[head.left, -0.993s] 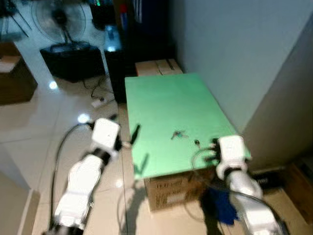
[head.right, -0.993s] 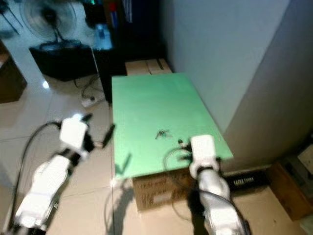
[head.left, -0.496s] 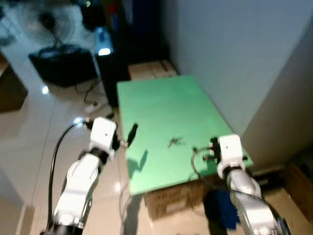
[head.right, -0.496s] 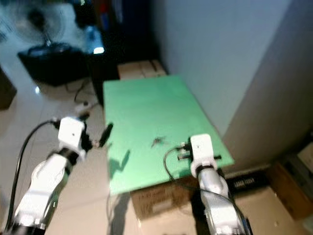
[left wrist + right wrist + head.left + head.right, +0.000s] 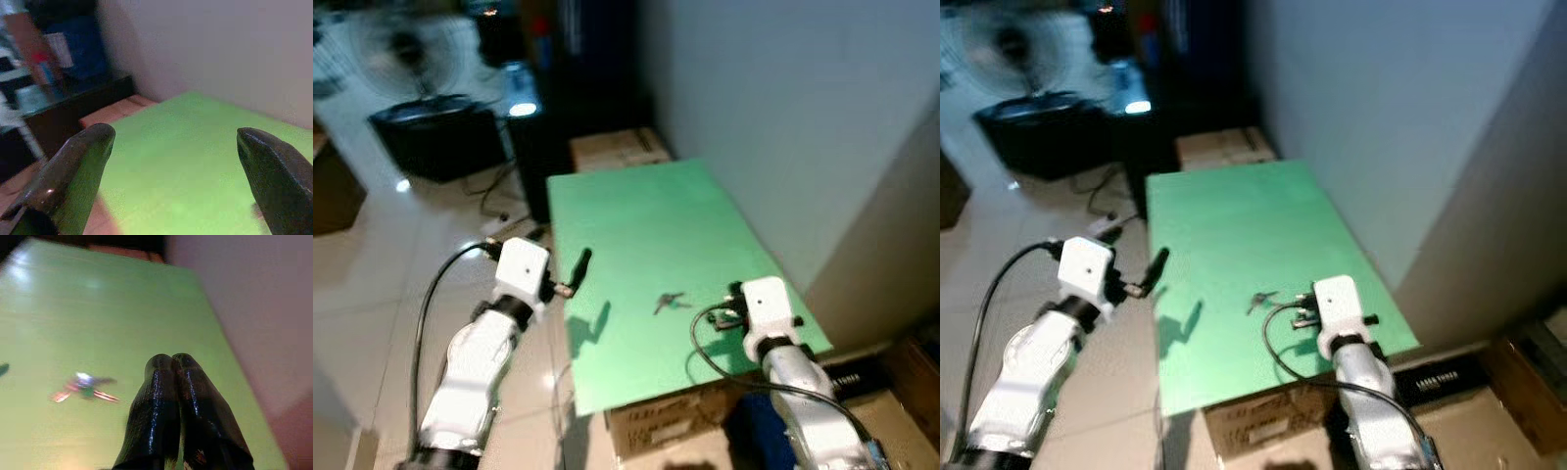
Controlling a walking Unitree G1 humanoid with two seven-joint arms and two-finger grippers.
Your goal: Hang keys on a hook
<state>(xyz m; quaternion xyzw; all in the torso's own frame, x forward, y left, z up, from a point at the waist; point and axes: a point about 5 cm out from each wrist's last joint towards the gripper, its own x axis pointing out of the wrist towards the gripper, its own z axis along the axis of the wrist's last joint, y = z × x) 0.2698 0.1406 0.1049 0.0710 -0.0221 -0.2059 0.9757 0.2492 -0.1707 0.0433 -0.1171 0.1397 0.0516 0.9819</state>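
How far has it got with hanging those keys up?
Barely started. The keys lie loose on the green table, untouched. The right gripper, fingers shut and empty, sits over the table near them; the left gripper is open at the table's edge. Grasping, carrying and hooking all remain.

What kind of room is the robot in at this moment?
Probably a lived-in room of a home. A green table stands against a pale wall on a glossy tiled floor, with a standing fan, cardboard boxes and loose cables nearby. A bunch of keys lies on the table.
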